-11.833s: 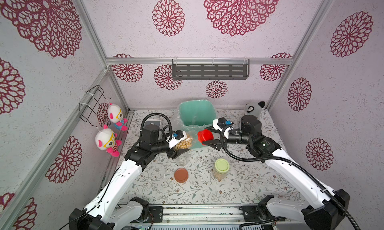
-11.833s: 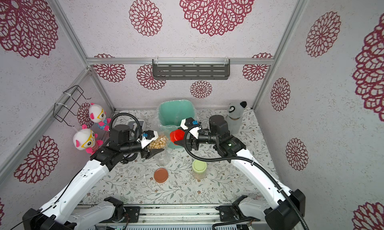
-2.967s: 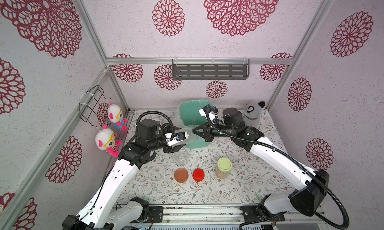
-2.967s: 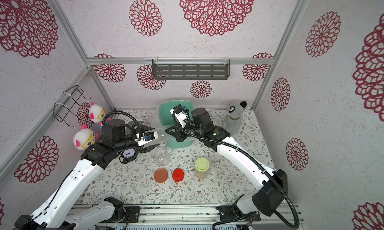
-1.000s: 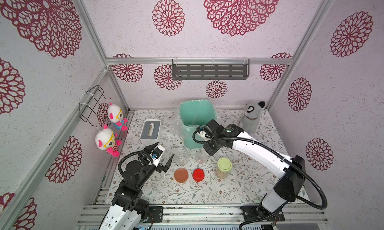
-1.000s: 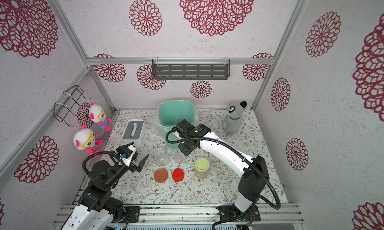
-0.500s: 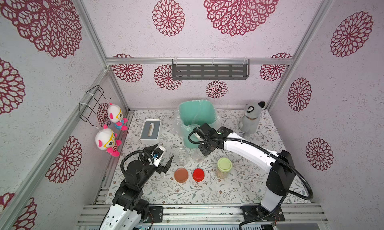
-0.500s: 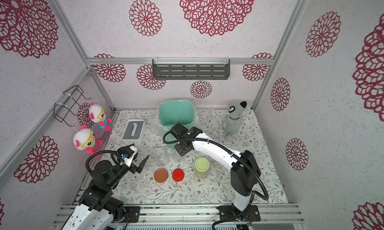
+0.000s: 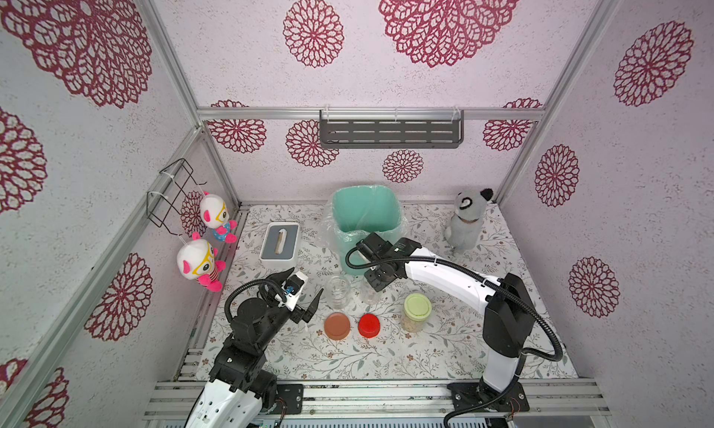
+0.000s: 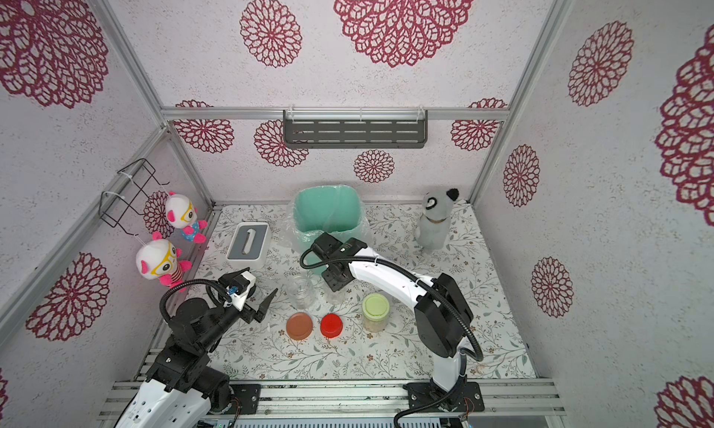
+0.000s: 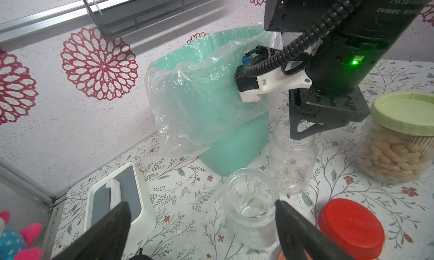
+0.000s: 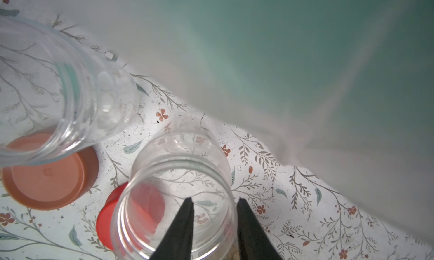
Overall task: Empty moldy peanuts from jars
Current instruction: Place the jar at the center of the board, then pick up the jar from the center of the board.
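Right gripper stands over an empty jar just beside the mint-green bin, jaws slightly apart, one finger inside the rim, one outside. Left gripper is spread wide, holding nothing, near a second empty jar. Moldy peanuts sit in the closed green-lidded jar, farther from the bin than both open jars.

Right claw, jaws apart, straddles rim of empty jar.

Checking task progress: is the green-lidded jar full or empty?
Nearly full: peanuts fill the green-lidded jar almost up to its lid, which is on.
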Action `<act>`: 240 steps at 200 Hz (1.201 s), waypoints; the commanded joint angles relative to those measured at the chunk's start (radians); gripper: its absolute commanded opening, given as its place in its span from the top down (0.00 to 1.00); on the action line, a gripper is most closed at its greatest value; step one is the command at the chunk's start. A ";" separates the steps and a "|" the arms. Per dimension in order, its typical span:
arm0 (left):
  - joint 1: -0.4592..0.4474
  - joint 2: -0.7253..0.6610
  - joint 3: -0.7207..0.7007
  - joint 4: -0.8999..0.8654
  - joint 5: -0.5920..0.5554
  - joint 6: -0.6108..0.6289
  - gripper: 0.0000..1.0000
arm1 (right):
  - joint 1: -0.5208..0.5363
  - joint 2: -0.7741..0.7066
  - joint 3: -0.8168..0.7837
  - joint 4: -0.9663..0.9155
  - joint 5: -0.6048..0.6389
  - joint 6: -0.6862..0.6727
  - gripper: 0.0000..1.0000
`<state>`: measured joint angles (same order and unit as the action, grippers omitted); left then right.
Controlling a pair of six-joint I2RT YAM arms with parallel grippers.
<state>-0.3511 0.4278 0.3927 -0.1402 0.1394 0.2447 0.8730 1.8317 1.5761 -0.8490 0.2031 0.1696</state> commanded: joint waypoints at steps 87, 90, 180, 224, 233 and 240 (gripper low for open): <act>0.008 0.022 -0.003 0.013 0.003 0.011 0.03 | 0.019 -0.330 -0.230 0.210 0.035 0.081 0.40; 0.008 0.022 -0.002 0.012 0.002 0.013 0.03 | 0.019 -0.343 -0.239 0.216 0.037 0.084 0.38; 0.008 0.079 0.088 -0.073 0.113 0.020 0.03 | 0.024 -0.693 -0.439 0.142 0.129 0.224 0.01; 0.008 0.132 0.114 -0.069 0.157 -0.014 0.03 | 0.028 -0.741 -0.451 -0.024 0.075 0.277 0.01; 0.008 0.144 0.117 -0.067 0.179 -0.019 0.03 | 0.028 -0.739 -0.455 -0.045 0.050 0.273 0.01; 0.007 0.154 0.120 -0.066 0.192 -0.024 0.03 | 0.028 -0.736 -0.459 -0.057 0.031 0.272 0.01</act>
<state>-0.3504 0.5575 0.4873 -0.2039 0.2668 0.2562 0.8932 1.1061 1.1244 -0.7944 0.2787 0.4046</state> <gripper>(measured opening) 0.975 0.986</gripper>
